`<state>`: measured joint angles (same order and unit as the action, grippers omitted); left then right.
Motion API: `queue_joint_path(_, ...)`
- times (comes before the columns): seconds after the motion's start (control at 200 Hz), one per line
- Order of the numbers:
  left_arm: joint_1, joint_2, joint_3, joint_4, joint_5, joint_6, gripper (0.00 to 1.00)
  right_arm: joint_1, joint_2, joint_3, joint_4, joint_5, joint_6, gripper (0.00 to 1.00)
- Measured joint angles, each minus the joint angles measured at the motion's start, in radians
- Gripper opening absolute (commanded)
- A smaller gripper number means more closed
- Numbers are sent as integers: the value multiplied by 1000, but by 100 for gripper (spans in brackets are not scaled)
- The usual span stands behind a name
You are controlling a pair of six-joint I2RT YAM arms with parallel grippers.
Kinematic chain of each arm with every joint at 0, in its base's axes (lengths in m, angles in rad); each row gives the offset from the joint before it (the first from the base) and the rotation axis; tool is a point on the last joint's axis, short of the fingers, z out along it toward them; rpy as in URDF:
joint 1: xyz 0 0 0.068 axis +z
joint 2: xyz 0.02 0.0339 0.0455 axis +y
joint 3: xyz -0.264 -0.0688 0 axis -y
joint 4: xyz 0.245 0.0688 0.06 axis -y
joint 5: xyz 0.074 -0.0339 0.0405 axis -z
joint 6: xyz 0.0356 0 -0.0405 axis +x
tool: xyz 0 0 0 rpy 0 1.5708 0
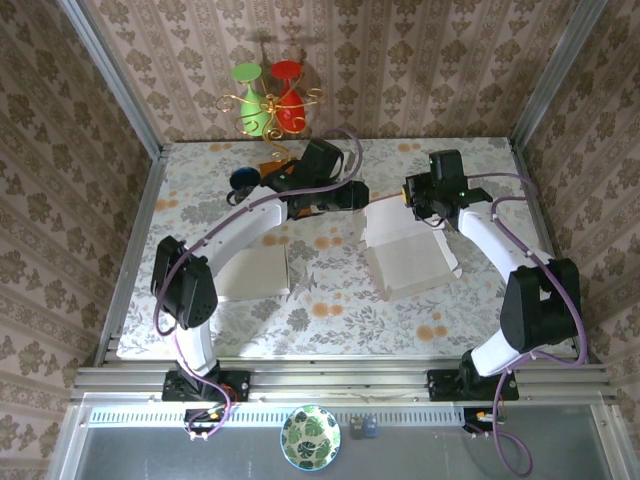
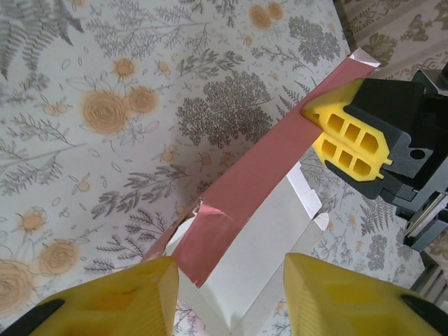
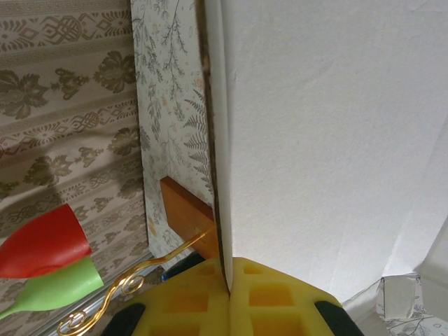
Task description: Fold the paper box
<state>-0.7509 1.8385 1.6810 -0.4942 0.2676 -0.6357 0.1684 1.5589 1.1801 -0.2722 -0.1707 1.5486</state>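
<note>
- Closest up, the right tool (image 3: 228, 271) is clenched on a thin white paper wall. Its two yellow pads (image 3: 273, 276) are pressed together, with the sheet's edge running up between them.
- From the left wrist, that same tool pinches the far end of a long flap (image 2: 269, 164) whose upper face is dull red. The flap stands raised off the worktop (image 1: 330, 320) and runs down towards the left tool (image 2: 231, 304).
- The left tool's jaws stand part-way apart, one on each side of a white corner where the red flap meets the box wall. The paper there is creased. Whether the pads actually press on it I cannot tell.
- The paper box (image 1: 405, 255) lies right of centre on the worktop, and both tools meet at its rear edge. From above, its body reads as a low white shape with side flaps splayed out.
- Done so far, as I judge it: the blank is no longer flat, some walls are up, and one long rear flap is lifted and held at its far end.
- Left to do, by my reading: turn that flap over and seat it, bring in the loose flaps, and close the shape. That puts it roughly mid-task.
- A flat white sheet (image 1: 250, 272) lies on the left of the worktop, well apart from the box. Whether it belongs to the box I cannot tell.
</note>
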Motion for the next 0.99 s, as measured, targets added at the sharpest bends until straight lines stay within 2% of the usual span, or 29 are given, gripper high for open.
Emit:
queue_joint_path(0.41,-11,3,0,6,18,-315,45,0,0,-61,72,-7,4,0)
queue_joint_path(0.995,-40,111,48,6,51,-420,41,0,-26,-111,113,-18,27,0)
